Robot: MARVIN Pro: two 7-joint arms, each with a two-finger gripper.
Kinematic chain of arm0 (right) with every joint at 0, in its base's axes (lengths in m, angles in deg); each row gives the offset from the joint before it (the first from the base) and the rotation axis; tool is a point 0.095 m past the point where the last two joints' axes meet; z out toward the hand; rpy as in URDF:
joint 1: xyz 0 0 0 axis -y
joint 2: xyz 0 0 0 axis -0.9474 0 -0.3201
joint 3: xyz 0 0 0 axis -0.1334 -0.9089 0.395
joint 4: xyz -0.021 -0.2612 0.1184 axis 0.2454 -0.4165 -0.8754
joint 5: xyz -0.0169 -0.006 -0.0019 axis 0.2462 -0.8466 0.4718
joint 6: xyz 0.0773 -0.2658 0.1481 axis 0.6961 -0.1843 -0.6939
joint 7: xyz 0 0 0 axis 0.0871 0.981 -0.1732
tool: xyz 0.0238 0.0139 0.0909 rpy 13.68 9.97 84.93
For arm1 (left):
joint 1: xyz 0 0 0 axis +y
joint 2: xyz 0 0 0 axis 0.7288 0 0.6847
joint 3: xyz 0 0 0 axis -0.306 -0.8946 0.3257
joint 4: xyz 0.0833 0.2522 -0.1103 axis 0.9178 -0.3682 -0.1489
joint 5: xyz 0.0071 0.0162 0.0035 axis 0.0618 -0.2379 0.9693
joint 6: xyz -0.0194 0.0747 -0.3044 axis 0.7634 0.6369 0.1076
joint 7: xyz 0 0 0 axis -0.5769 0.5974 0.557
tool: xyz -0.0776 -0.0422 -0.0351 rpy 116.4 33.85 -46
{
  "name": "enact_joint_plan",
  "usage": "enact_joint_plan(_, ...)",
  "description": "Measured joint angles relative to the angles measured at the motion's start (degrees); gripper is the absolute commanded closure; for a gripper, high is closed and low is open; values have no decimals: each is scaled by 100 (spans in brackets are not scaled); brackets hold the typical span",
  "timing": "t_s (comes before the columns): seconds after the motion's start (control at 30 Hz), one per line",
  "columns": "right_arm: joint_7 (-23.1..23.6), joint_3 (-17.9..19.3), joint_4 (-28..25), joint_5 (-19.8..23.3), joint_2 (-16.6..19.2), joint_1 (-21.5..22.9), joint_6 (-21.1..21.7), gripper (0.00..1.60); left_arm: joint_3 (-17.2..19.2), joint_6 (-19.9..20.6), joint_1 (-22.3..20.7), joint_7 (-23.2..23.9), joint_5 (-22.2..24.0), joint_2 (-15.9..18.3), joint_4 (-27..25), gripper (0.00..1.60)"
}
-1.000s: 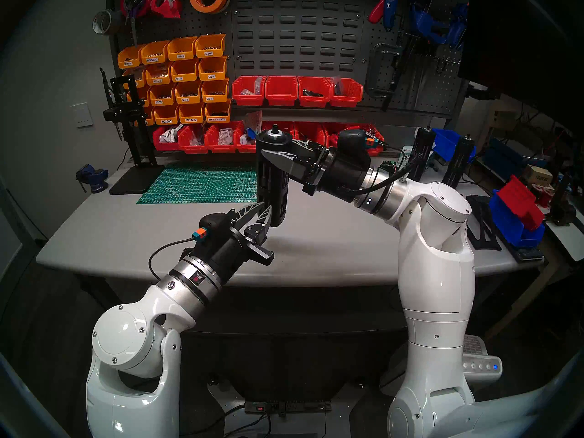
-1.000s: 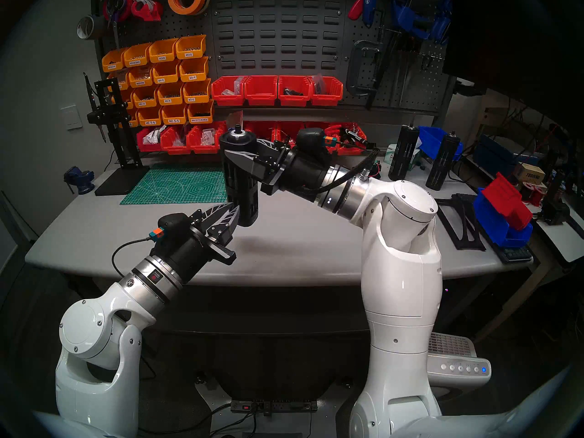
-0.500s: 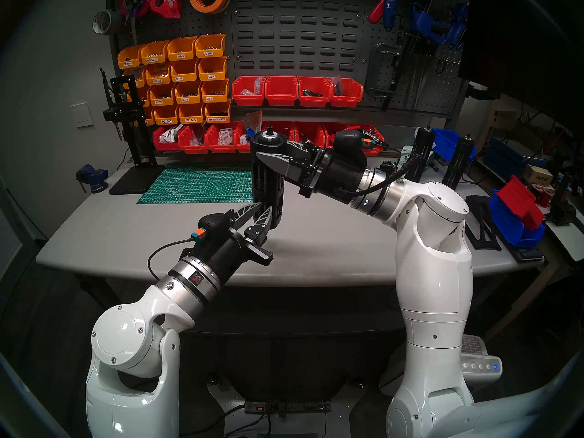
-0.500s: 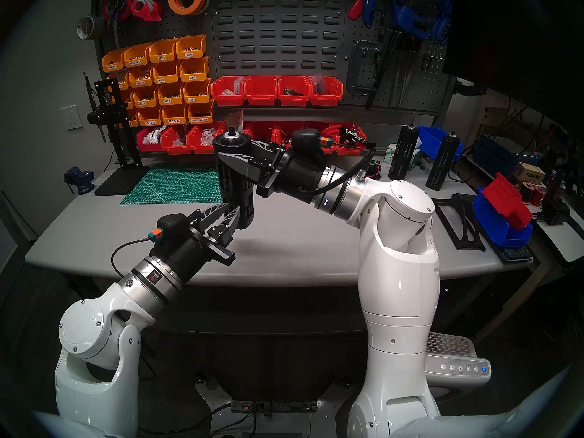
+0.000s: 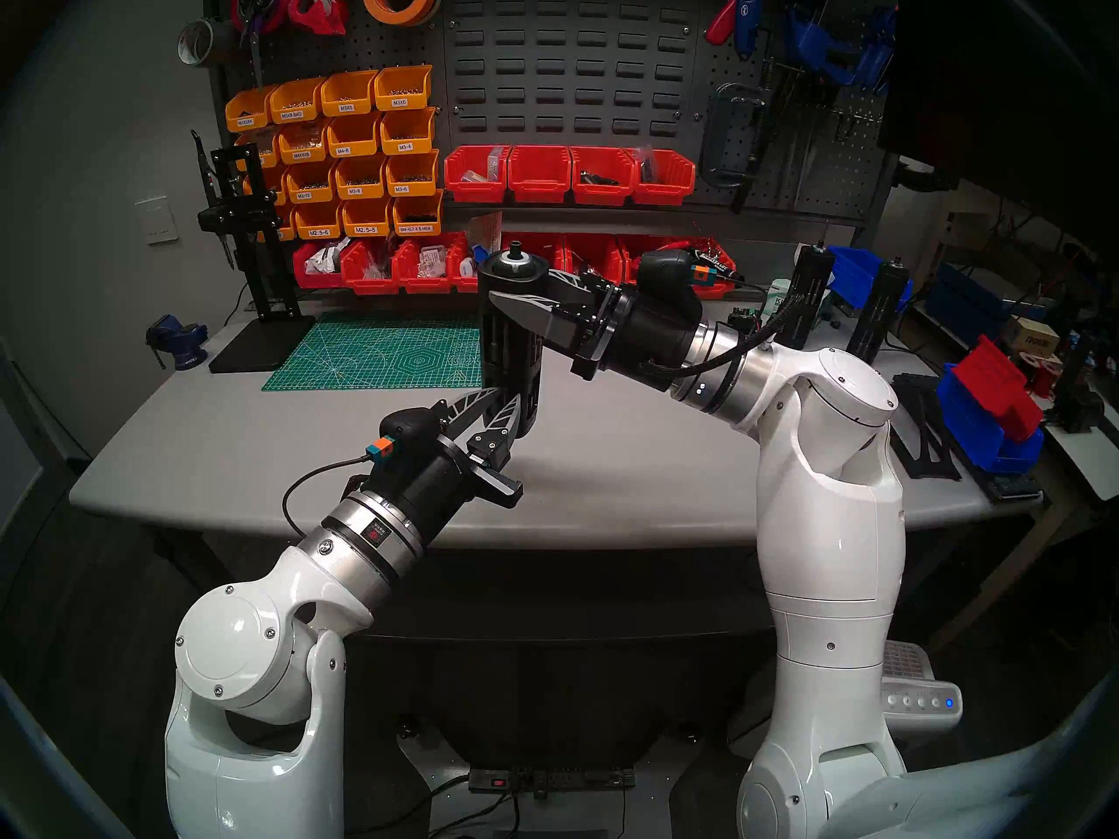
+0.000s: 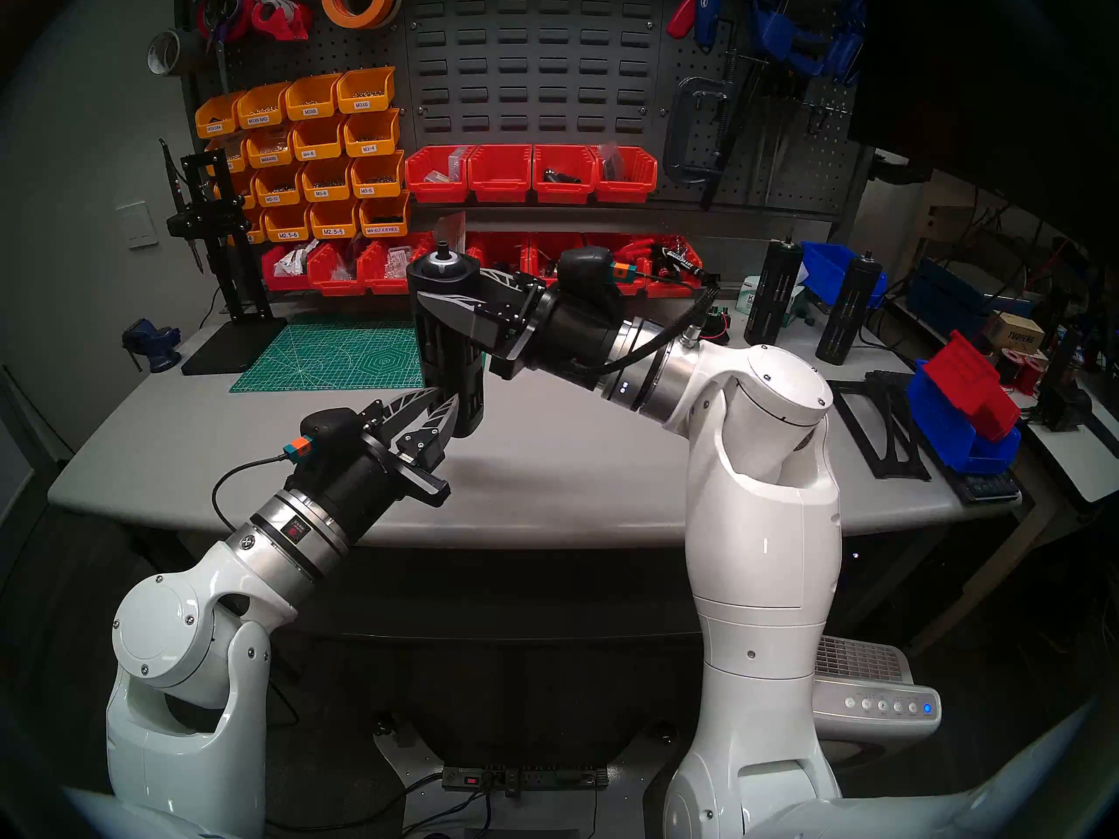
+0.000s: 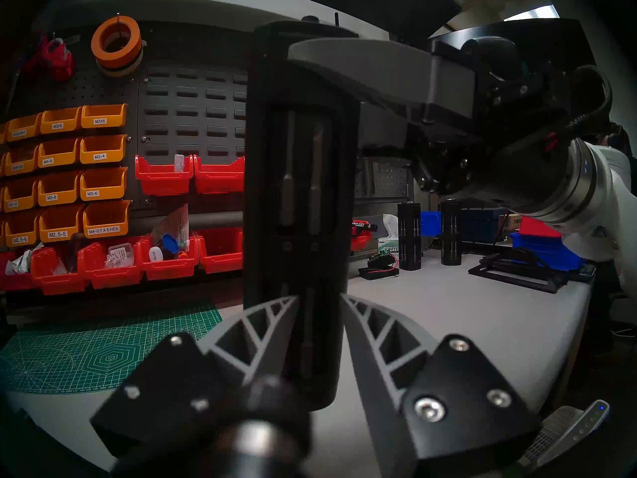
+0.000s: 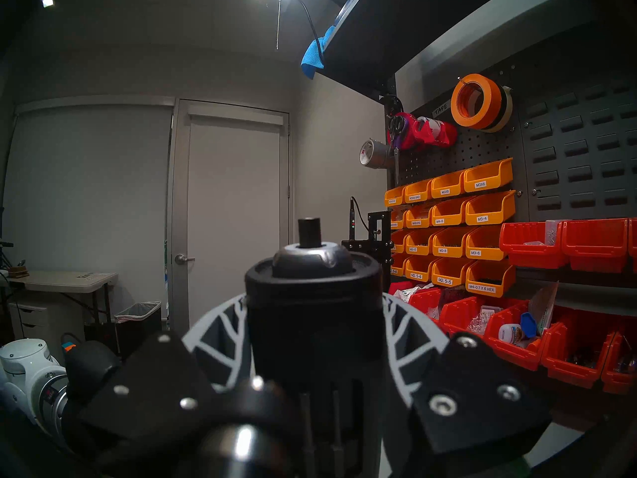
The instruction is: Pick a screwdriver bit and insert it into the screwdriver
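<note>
The left gripper sits parted around the foot of the screwdriver, fingers flanking a screwdriver bit in its lower slot. I'd close gently, square on that pin, then draw it straight out. Further off, the right gripper is clamped on the cylinder's top, holding it clear of the table. Since a second ago, it has carried the cylinder slightly left, and the left fingers have spread a touch.

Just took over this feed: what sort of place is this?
Most likely a workshop or lab bench: pegboard with hanging tools, labelled orange screw bins, green cutting mat.
</note>
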Motion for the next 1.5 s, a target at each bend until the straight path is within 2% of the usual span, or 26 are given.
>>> enact_joint_plan(0.03, 2, 7, -3, -3, -5, 0, 0, 160, -10, 0, 2, -10, -20, -4, -4, 99)
enact_joint_plan(0.4, 45, 32, -29, -24, -60, -3, 1, 160, -20, 10, 5, -58, 2, -29, -6, 93)
enact_joint_plan(0.5, 51, 33, -40, -34, -71, -5, 2, 160, -20, 17, 6, -66, 3, -31, -6, 100)
enact_joint_plan(0.53, 53, 34, -47, -37, -75, -6, 3, 160, -21, 20, 6, -69, 3, -32, -7, 118)
enact_joint_plan(0.57, 54, 36, -52, -41, -79, -8, 4, 160, -22, 23, 6, -71, 3, -33, -8, 125)
enact_joint_plan(0.6, 55, 37, -57, -46, -83, -9, 5, 160, -24, 25, 7, -75, 4, -35, -11, 150)
enact_joint_plan(0.63, 55, 40, -63, -51, -87, -11, 5, 160, -25, 25, 9, -77, 4, -36, -13, 160)
enact_joint_plan(1.5, 37, 288, -32, -189, -128, -19, 7, 160, -25, -175, 51, -56, 114, -105, 44, 160)
